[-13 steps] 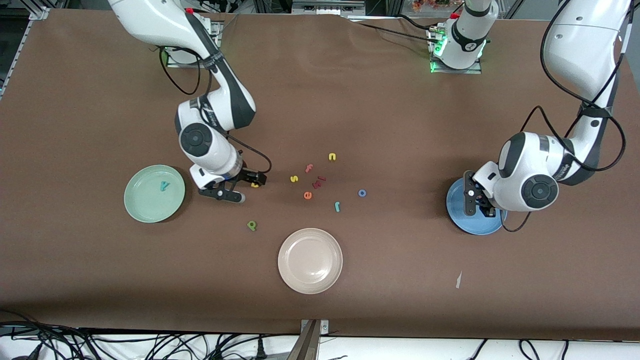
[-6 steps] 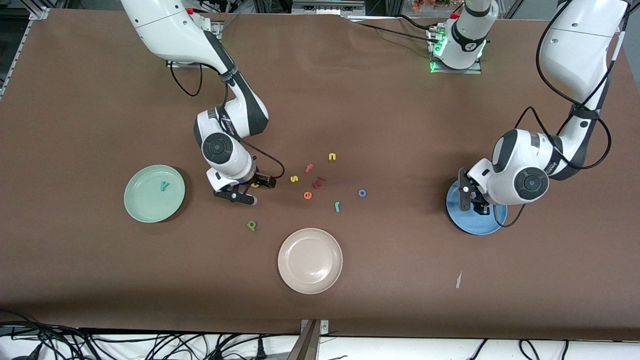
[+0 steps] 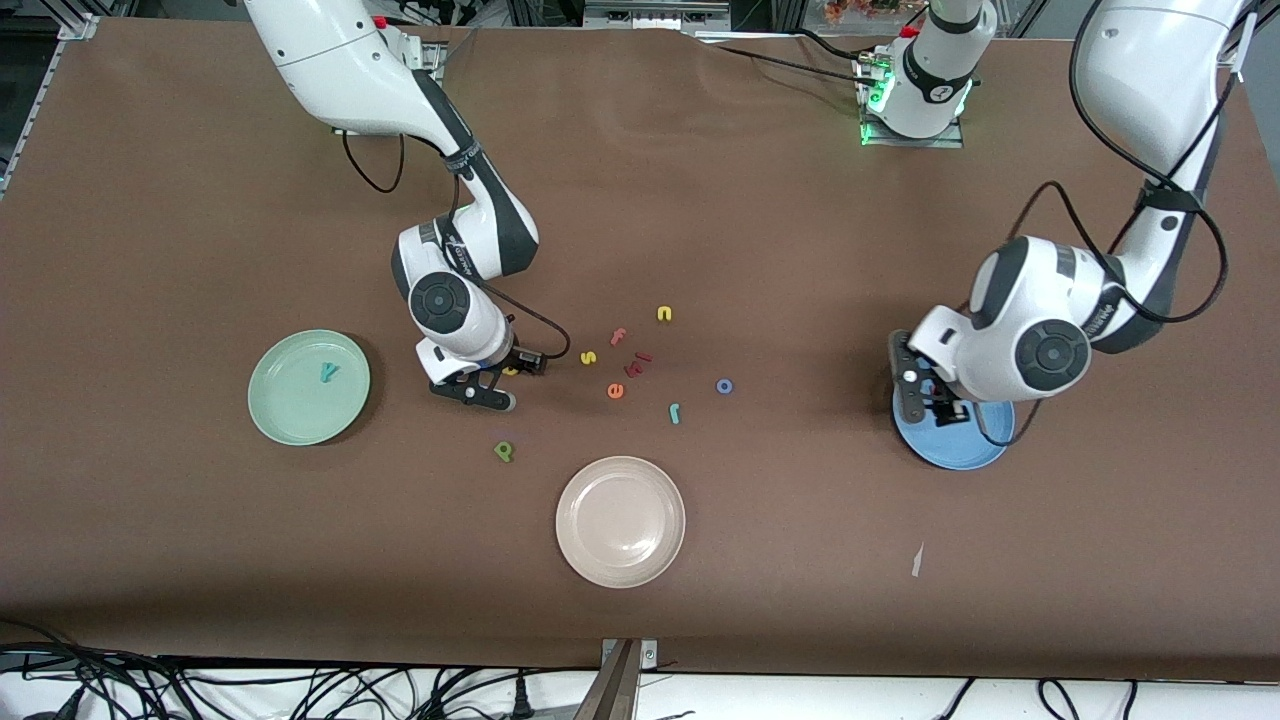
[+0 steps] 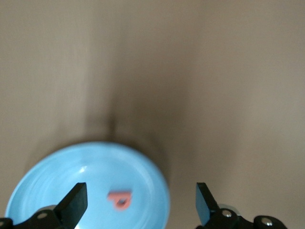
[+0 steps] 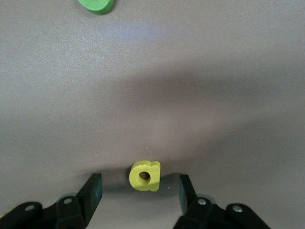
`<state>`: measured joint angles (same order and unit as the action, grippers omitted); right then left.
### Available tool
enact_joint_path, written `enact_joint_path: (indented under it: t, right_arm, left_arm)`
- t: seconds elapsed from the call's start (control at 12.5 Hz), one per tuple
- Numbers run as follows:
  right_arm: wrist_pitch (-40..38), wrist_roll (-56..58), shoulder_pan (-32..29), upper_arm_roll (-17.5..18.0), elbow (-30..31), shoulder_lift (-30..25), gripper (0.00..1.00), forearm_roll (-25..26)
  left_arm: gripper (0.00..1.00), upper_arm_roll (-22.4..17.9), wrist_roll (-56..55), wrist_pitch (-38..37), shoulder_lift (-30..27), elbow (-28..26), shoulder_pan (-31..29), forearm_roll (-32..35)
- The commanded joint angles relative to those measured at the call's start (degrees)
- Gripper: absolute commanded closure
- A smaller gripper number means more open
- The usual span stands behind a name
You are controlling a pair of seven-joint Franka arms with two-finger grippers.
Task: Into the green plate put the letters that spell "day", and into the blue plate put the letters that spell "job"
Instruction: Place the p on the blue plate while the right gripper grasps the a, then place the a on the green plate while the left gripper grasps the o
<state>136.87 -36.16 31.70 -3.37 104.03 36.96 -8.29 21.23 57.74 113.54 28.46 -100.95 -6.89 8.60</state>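
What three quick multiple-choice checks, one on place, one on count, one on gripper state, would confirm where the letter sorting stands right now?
1. Where does the red b lie?
A. In the blue plate
B. In the beige plate
C. On the bare table beside the blue o

2. How many letters lie in the green plate?
A. None
B. One
C. Three

3. How does the right gripper stand to the yellow a?
A. Shut on it, lifted over the green plate
B. Low at the table, fingers on either side of it with gaps showing
C. Far from it, over the beige plate

Answers:
1 A: the left wrist view shows it inside the blue rim, under the open left gripper.
2 B: only the teal y lies there.
3 B: the right wrist view shows table between each finger and the letter.
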Motion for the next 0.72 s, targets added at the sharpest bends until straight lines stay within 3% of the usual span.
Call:
enact_joint_path:
  t: [0.0, 0.16, 0.32, 0.64]
  right_arm:
    - [0.16, 0.22, 0.47, -0.23, -1.46, 1.1, 0.42, -0.33]
    - [0.16, 0.3, 0.38, -0.23, -1.46, 1.19, 0.52, -0.15]
    - [0.16, 0.3, 0.38, -0.23, -1.46, 1.27, 0.57, 0.03]
    - [0.16, 1.27, 0.38, -0.23, -1.46, 1.36, 0.72, 0.11]
  left_arm:
    - [0.0, 2.94, -18.99, -1.65, -0.52, 1.36, 2.48, -1.48]
    - [0.0, 2.94, -31.57, -1.39, 0.88, 4.25, 4.34, -2.27]
    - [0.0, 3.12, -42.75, -1.39, 6.06, 9.43, 4.87, -2.18]
    - [0.0, 3.56, -62.0, 2.62, 8.36, 11.73, 11.98, -1.13]
